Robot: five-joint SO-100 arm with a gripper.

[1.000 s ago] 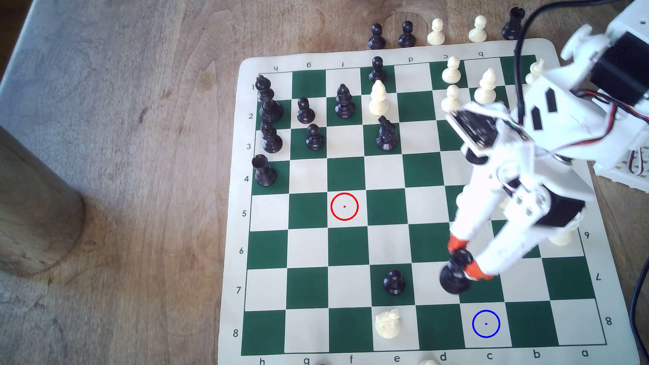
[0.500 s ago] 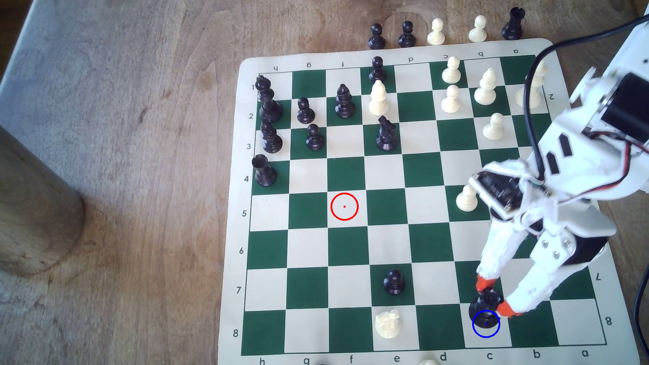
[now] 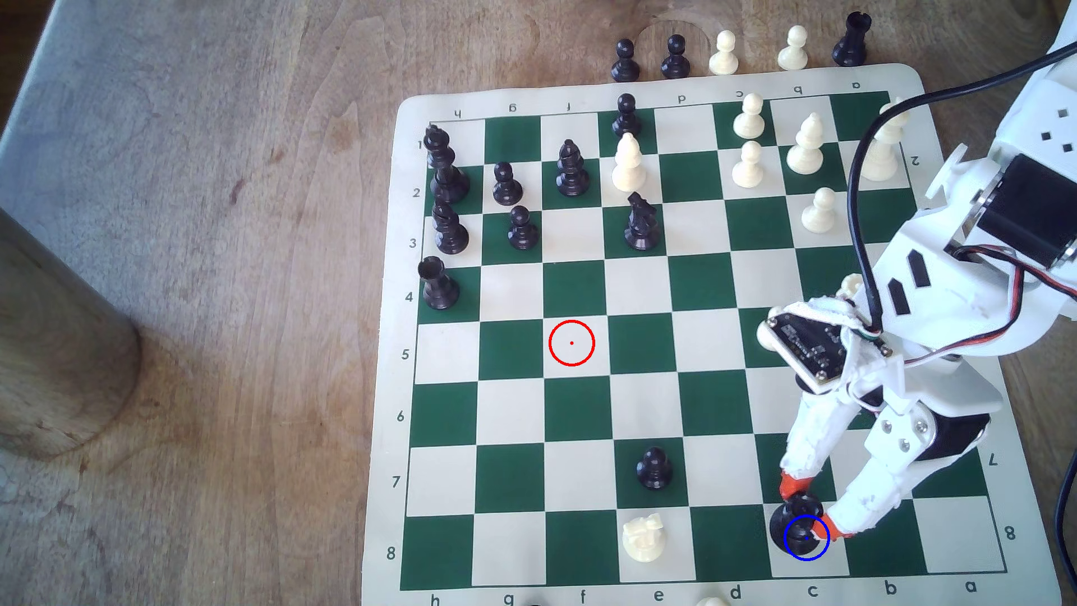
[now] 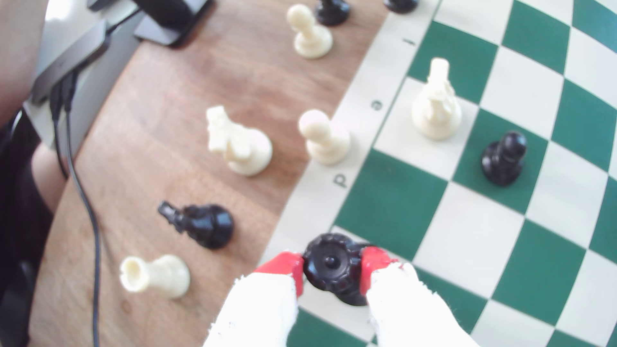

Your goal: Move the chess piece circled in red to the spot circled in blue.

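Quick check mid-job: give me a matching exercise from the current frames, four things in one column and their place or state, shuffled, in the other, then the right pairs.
Things
1. black queen
2. red ring
3. white knight
4. black pawn

Place or state
A. on a green square in row 7, column e
B. on a bare cream square in row 5, column f
C. gripped between the red fingertips of the end effector, at the blue ring
D. on a cream square in row 8, column e

Pairs: 1-C, 2-B, 3-D, 4-A
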